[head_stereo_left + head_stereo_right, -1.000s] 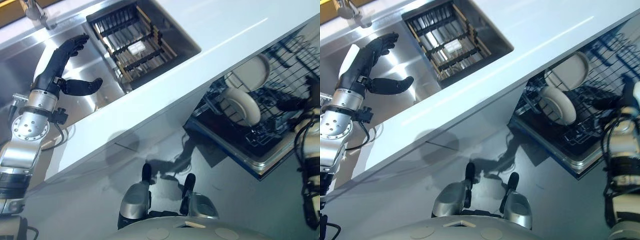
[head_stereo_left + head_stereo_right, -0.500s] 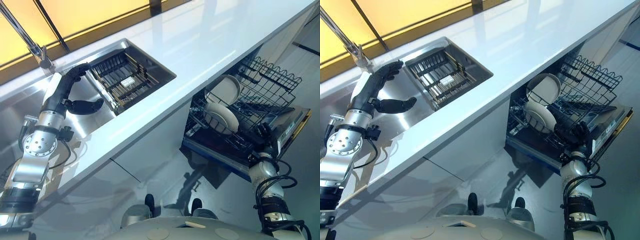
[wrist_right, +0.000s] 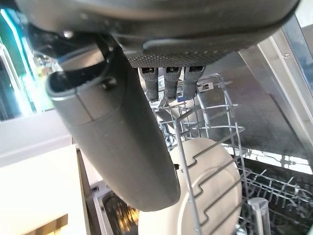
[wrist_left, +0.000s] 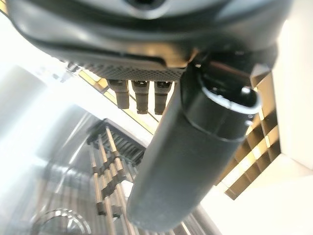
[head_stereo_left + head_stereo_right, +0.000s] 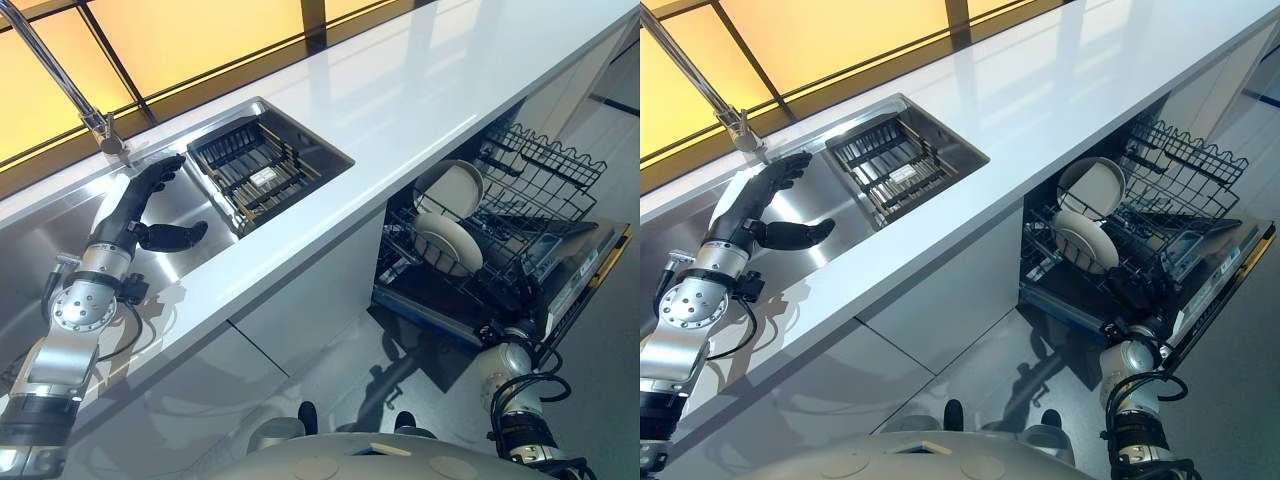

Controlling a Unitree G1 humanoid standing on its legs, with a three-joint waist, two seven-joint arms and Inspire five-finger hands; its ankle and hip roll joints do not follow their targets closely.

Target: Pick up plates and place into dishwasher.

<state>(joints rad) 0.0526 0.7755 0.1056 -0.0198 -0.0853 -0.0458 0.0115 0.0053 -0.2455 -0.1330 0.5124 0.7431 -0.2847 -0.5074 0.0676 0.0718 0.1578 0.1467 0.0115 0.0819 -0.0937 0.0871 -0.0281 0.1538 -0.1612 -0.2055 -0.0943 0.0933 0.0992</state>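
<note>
Over the sink (image 5: 190, 215) we hold our left hand (image 5: 135, 205) spread, fingers straight and thumb stuck out sideways, grasping nothing. It hangs just beside the dark rack (image 5: 255, 170) that sits in the right part of the basin, below the tap (image 5: 95, 120). From the left wrist we see the thumb (image 4: 190, 161) and the fingertips (image 4: 139, 98) extended, with the rack's bars past them.

Down to our right, under the white counter (image 5: 400, 100), the dishwasher (image 5: 1210, 290) stands with its door dropped and its wire basket (image 5: 530, 170) pulled out. Two plates (image 5: 448, 243) stand upright on edge in the basket, one just behind the other. Our right hand (image 3: 146, 98) is low by the front of the door; from the right wrist we see the thumb out and the fingers straight, released and empty, with a plate (image 3: 205, 191) standing between the basket's wires just past them.
</note>
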